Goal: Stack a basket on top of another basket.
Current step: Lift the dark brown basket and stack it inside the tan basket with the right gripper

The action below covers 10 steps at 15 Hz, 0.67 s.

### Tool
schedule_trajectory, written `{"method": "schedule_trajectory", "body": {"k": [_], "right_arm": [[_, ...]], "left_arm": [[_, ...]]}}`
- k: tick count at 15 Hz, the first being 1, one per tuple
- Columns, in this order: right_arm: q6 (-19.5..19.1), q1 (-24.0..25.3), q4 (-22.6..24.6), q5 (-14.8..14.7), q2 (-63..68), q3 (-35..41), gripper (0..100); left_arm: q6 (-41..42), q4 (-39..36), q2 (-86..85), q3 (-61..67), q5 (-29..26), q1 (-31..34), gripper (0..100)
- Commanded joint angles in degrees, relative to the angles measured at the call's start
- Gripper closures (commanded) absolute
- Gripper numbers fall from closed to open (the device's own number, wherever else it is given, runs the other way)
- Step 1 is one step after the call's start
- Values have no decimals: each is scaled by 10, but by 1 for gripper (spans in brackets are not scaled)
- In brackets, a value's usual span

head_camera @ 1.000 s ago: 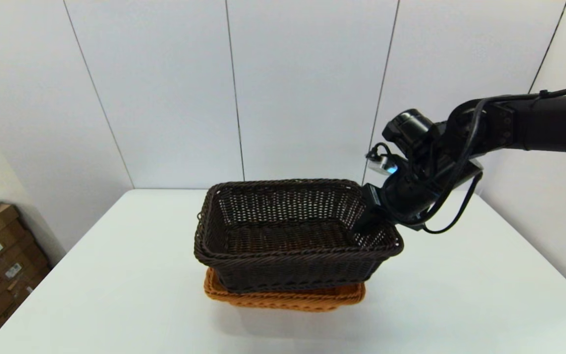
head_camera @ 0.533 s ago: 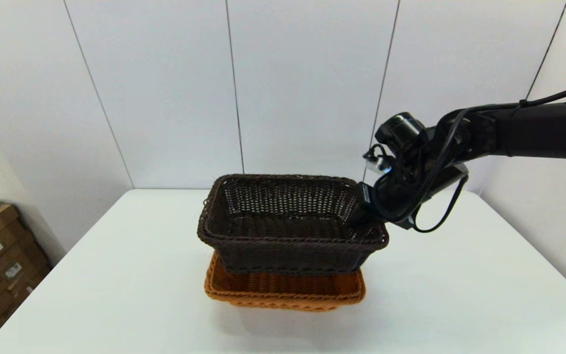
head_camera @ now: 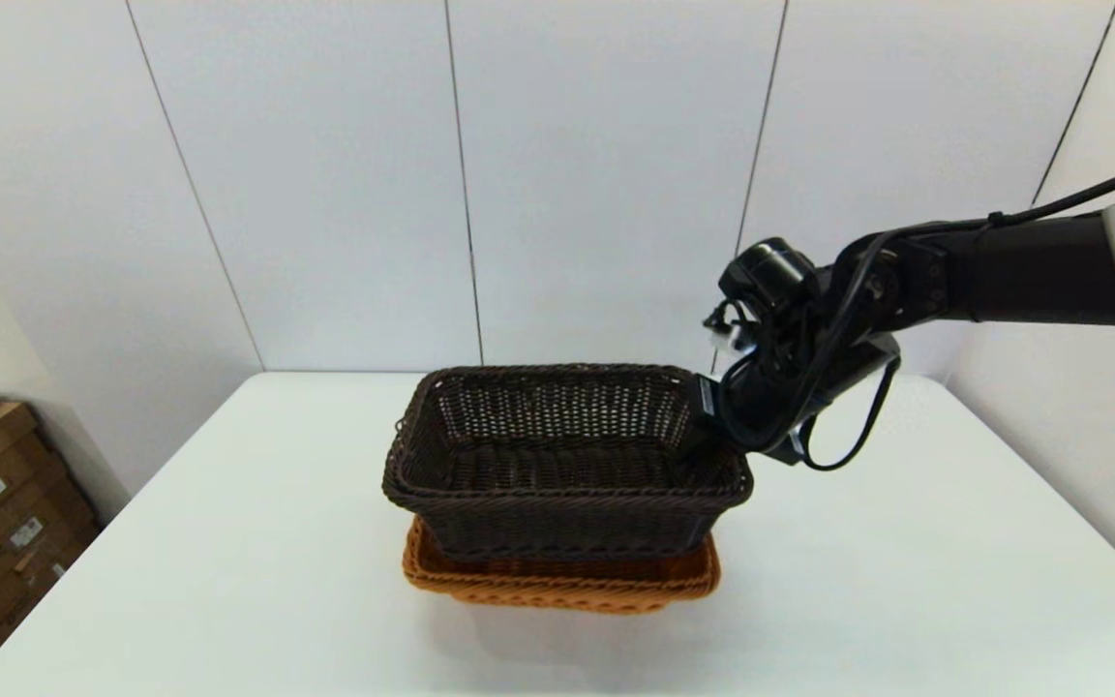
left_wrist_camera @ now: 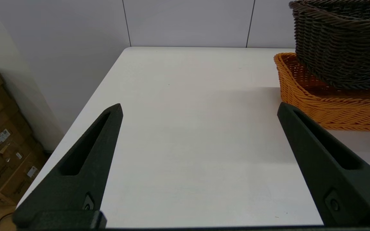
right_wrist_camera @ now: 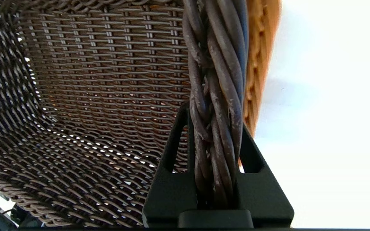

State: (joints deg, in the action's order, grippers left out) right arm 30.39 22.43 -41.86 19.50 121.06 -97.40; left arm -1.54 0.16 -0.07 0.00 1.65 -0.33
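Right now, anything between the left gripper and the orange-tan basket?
Nothing: in the left wrist view, only bare white table lies between the open left gripper and the orange-tan basket.

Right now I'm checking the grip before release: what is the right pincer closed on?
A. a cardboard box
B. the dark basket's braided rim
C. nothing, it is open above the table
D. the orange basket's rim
B: in the right wrist view the right pincer clamps the dark basket's braided rim between its fingers.
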Motion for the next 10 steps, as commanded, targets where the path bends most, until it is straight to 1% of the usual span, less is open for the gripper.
{"method": "schedule_trajectory", "body": {"k": [1,4,10], "right_arm": [[3,1,-1,1,2,0,100],[15,8,35,-9,2,16,100],[15,12,40,-10,3,28,100]], "left_arm": [[0,0,0,0,0,0,0],[0,0,0,0,0,0,0],[0,0,0,0,0,0,0]]}}
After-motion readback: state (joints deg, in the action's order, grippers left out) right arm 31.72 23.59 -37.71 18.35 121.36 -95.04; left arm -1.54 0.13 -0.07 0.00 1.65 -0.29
